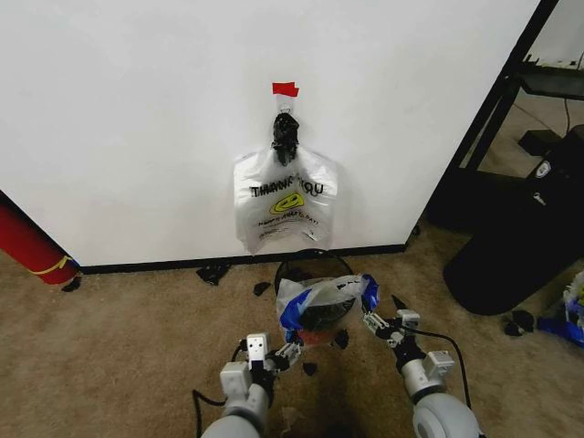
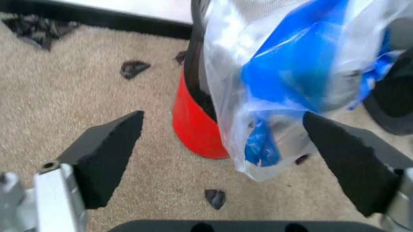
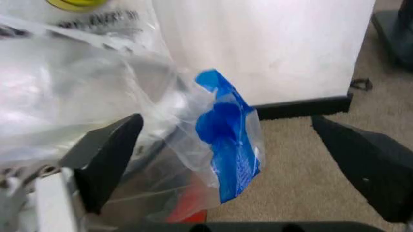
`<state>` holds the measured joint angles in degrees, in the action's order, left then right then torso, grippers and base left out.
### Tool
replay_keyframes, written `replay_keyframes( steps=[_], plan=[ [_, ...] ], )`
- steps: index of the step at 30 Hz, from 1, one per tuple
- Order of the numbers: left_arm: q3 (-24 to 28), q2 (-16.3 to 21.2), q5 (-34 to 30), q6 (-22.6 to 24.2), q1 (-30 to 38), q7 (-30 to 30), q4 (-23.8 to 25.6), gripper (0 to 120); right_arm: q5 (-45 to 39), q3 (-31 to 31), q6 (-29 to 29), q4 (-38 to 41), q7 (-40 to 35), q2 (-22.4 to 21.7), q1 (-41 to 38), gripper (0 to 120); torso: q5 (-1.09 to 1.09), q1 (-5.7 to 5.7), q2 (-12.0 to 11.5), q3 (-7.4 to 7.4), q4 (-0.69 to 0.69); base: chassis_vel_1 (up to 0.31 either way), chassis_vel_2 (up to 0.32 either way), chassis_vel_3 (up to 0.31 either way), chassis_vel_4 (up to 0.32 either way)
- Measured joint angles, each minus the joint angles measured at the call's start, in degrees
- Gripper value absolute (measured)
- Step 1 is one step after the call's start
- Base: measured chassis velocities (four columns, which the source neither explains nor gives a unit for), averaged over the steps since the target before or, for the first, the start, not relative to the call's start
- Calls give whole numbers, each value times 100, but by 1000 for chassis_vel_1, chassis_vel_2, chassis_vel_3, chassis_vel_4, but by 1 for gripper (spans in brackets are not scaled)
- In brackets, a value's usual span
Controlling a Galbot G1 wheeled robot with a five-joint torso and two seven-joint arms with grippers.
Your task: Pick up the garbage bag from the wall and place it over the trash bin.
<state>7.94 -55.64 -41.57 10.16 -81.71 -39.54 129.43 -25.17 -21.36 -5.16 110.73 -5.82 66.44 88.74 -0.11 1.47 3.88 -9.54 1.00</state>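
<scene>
The garbage bag [image 1: 321,299], translucent white with blue patches, lies draped over the rim of the small black mesh trash bin [image 1: 310,265], which stands on the carpet just before the wall [image 1: 137,109]. My left gripper [image 1: 289,350] is open at the bin's near-left side; in the left wrist view the bag [image 2: 284,72] and the bin's red base [image 2: 193,125] sit between its spread fingers [image 2: 110,154]. My right gripper [image 1: 373,321] is open at the bag's right edge, and a blue patch of the bag [image 3: 227,145] hangs between its fingers [image 3: 106,154].
A white THANK YOU bag hangs from a black knot [image 1: 285,137] under red tape [image 1: 285,88] on the wall. A big black bin [image 1: 520,246] stands at the right, a red cylinder [image 1: 27,242] at the left. Black scraps [image 1: 213,272] litter the carpet.
</scene>
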Motion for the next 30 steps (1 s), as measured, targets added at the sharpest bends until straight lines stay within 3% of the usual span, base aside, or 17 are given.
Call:
replay_keyframes(
  steps=[9, 18, 20, 23, 25, 26, 30],
  plan=[
    [-567, 434, 229, -316, -319, 716, 581, 100, 346, -479, -646, 312, 478, 95, 563, 100, 0, 0, 0, 0, -2, 0, 0, 0, 0],
    [-948, 589, -237, -492, 210, 1207, 493, 100, 381, -1032, -1201, 538, 773, 401, 919, 100, -2, 0, 0, -1, 4, 0, 0, 0, 0],
    [-1199, 568, -392, -465, 378, 1433, 326, 100, 442, -1190, -1438, 649, 856, 462, 971, 100, 1, 0, 0, 0, -7, 0, 0, 0, 0],
    [-1173, 623, -751, -204, 944, 1687, -145, 100, 481, -1422, -1799, 855, 923, 584, 1258, 100, -1, 0, -1, -1, 0, 0, 0, 0, 0],
    [-680, 732, -1018, -9, 1833, 1824, -718, 100, 503, -1593, -2211, 1049, 984, 765, 1590, 100, -2, 0, 0, -1, 2, 0, 0, 0, 0],
    [-680, 732, -1018, -9, 1833, 1824, -718, 100, 503, -1593, -2211, 1049, 984, 765, 1590, 100, -2, 0, 0, -1, 2, 0, 0, 0, 0],
    [94, 671, -1213, 94, 3033, 1851, -1426, 100, 572, -1745, -2670, 1104, 1006, 1049, 1801, 100, 0, 1, -1, -1, 1, 0, 0, 0, 0]
  ],
)
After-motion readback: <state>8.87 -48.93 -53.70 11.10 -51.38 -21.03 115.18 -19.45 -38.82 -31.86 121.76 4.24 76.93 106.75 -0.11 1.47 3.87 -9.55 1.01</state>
